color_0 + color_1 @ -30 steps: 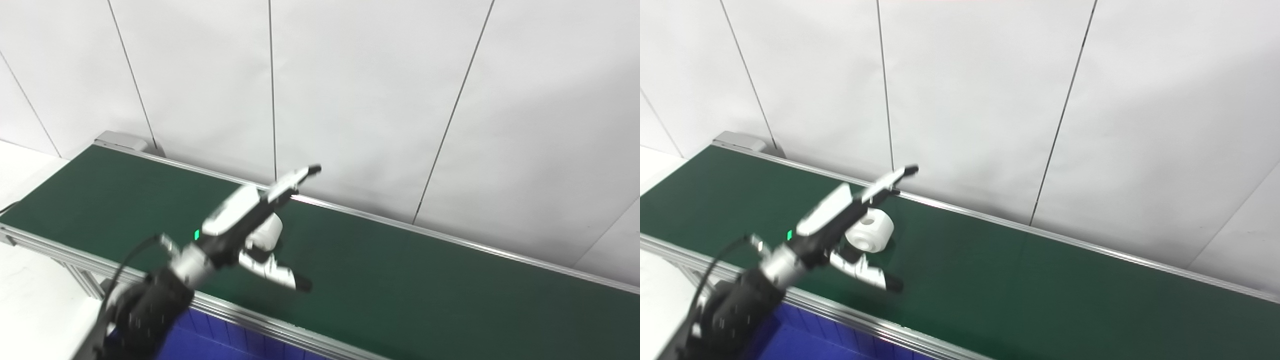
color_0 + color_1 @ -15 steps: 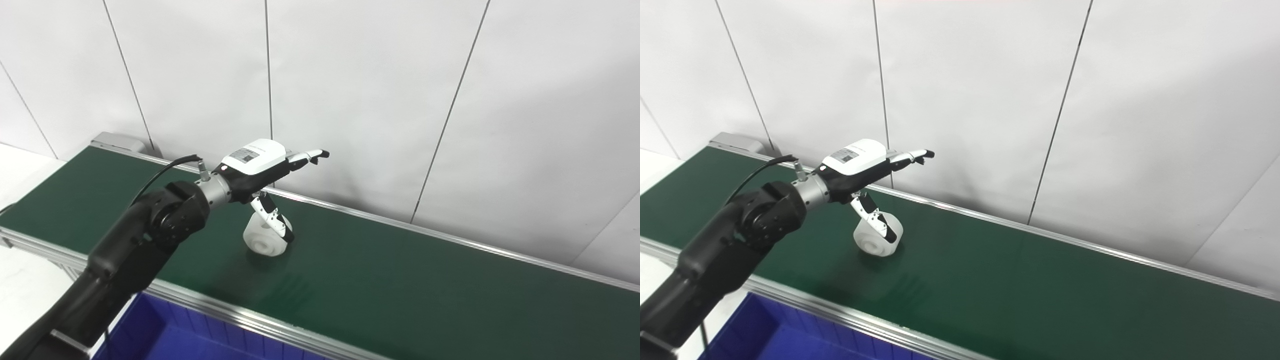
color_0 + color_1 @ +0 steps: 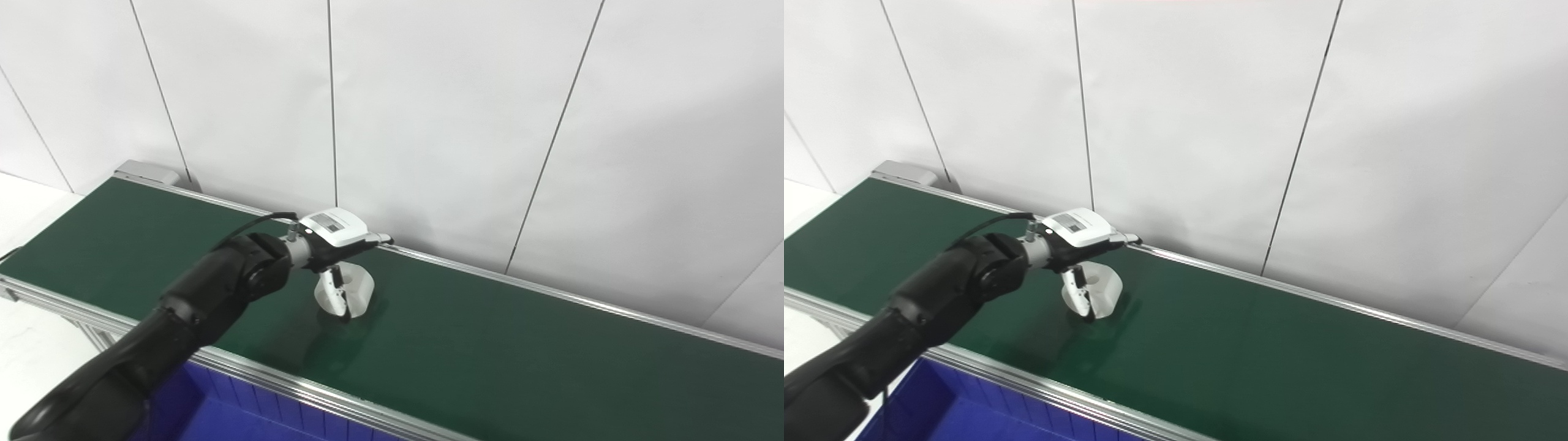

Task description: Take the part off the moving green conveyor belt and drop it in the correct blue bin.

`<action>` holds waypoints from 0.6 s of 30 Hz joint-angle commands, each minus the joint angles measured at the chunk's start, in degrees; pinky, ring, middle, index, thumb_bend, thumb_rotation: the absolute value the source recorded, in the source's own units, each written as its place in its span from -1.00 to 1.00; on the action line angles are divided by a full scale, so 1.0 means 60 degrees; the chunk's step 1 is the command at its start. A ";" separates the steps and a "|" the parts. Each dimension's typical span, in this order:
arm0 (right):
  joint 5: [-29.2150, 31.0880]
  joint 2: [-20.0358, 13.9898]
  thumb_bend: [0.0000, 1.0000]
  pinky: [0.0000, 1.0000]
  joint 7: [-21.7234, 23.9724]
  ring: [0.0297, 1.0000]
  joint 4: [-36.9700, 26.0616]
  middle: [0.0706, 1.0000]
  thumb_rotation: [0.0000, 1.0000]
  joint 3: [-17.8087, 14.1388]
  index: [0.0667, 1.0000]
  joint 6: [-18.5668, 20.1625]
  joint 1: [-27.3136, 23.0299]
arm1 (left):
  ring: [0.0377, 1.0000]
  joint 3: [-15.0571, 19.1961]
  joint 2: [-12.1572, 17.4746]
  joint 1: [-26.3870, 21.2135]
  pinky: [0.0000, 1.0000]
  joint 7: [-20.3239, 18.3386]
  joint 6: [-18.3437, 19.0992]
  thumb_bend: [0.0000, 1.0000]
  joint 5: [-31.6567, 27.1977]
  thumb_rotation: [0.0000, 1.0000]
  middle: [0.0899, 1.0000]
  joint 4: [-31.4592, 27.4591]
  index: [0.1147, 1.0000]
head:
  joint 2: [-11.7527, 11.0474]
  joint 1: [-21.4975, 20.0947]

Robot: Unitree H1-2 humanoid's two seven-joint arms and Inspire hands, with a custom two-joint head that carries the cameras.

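Observation:
A white round part with a hole in its face lies on the dark green conveyor belt, near the far rail. My left hand hovers right over it, palm down. Its fingers stretch flat over the part towards the far rail, and the thumb hangs down against the part's near side. The hand is open and not closed around the part. A blue bin sits below the belt's near rail at the bottom left. My right hand is out of view.
Aluminium rails run along both long sides of the belt. A white panelled wall stands close behind the far rail. White floor shows at the left.
The left hand has come down from above the belt onto the part, fingers lower and flatter, thumb now beside it. The part's holed face has turned from facing me to facing upward.

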 commanded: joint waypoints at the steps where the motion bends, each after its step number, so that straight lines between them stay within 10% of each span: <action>1: -0.0006 0.0098 0.82 0.98 0.0034 0.89 -0.0354 0.95 1.00 0.0075 1.00 -0.0509 0.0153 | 0.83 -0.0033 0.0053 -0.0554 0.74 0.0190 0.0104 1.00 0.0006 -0.23 0.81 0.0144 0.89 | 0.0019 -0.0005; 10: -0.0002 0.0096 0.85 0.99 0.0076 0.90 -0.0618 0.95 1.00 0.0188 1.00 -0.0487 0.0316 | 0.87 -0.0393 -0.0340 -0.0628 0.75 0.0774 0.0237 1.00 0.0268 -0.13 0.84 0.0951 0.89 | 0.0219 -0.0131; 16: 0.0052 0.0090 0.86 0.98 0.0080 0.88 -0.0813 0.93 1.00 0.0209 1.00 -0.0421 0.0443 | 0.71 -0.1331 -0.0377 -0.0812 0.65 0.1741 0.0175 0.97 0.1458 -0.44 0.67 0.1095 0.51 | 0.0349 -0.0097; 18: 0.0087 0.0089 0.85 0.98 0.0091 0.87 -0.0854 0.93 1.00 0.0218 1.00 -0.0414 0.0469 | 0.45 -0.1638 -0.0383 -0.0953 0.43 0.2071 -0.0003 0.85 0.1726 -0.87 0.40 0.1216 0.20 | 0.0370 -0.0089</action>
